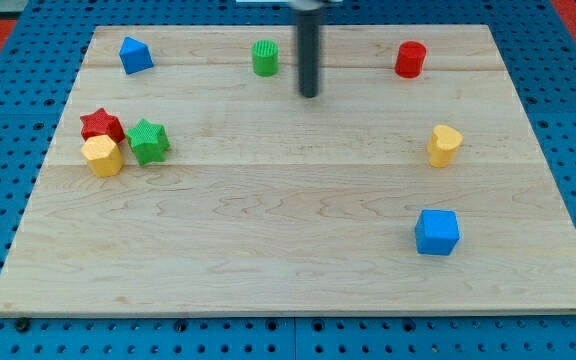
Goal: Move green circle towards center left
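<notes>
The green circle [265, 57] is a short green cylinder near the view's top, a little left of the middle of the wooden board [288, 250]. My tip [310, 95] is the lower end of the dark rod. It stands just right of and slightly below the green circle, apart from it by a small gap.
A blue block [135, 54] sits at the top left. A red star [101, 125], a yellow hexagon [102, 156] and a green star [148, 140] cluster at the centre left. A red cylinder [410, 59], a yellow block [444, 145] and a blue cube [437, 232] lie on the right.
</notes>
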